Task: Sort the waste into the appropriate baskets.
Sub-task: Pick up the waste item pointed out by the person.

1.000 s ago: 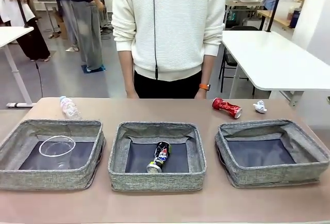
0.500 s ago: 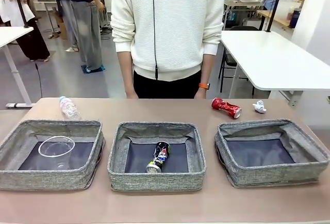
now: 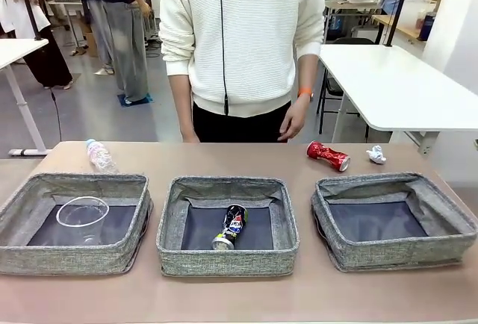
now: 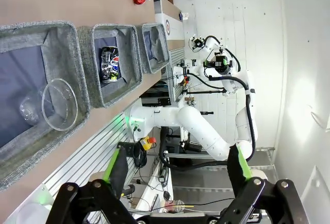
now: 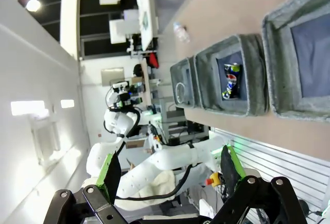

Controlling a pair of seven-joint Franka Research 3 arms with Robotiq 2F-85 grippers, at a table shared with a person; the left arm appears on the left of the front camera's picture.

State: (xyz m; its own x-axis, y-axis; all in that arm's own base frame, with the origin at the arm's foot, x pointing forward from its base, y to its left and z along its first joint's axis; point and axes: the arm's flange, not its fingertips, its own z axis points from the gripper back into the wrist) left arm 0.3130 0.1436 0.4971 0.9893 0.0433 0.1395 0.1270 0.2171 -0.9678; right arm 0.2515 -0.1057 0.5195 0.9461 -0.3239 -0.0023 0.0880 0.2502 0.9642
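Observation:
Three grey woven baskets stand in a row. The left basket [image 3: 71, 257] holds a clear plastic cup [image 3: 82, 212]. A dark printed can [image 3: 230, 227] lies in the middle basket [image 3: 224, 260], and the right basket [image 3: 388, 253] has a bare bottom. Behind them on the table lie a clear bottle [image 3: 98, 155], a crushed red can [image 3: 328, 155] and a white paper ball [image 3: 376, 154]. My left gripper [image 4: 176, 164] is open, high off the table, far from the cup [image 4: 59, 104]. My right gripper [image 5: 170, 168] is open too, well away from the baskets [image 5: 304, 53].
A person in a white sweater stands at the far edge, one hand [image 3: 291, 119] hanging above the table near the red can. Bare tabletop runs in front of and behind the baskets. A white table [image 3: 396, 85] stands at the back right.
The person's hand with the orange wristband has lifted from the table's far edge to waist height. The waste and baskets have not moved.

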